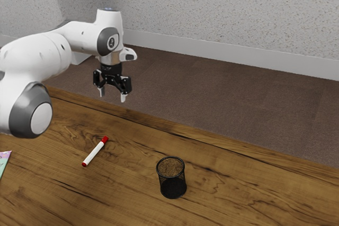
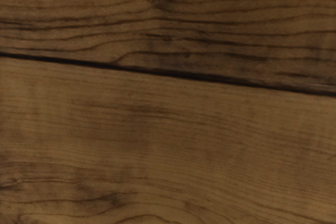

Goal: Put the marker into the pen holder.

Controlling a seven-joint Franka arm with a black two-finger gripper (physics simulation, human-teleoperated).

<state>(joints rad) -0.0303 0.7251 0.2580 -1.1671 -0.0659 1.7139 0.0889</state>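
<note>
Marker (image 1: pixel 95 152) (white, with red ends) lies on the desk (image 1: pixel 233 181), to the exterior view's left of the upright pen holder (image 1: pixel 172 184); the jaws stand wide apart, raised above the desk.

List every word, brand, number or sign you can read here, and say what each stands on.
No text can be read for certain.
Arm: a dark mark on a round joint cap, too small to read.
Pink and green item at the exterior view's left edge: faint marks, too small to read.
Marker and pen holder: no lettering to be seen.
</note>
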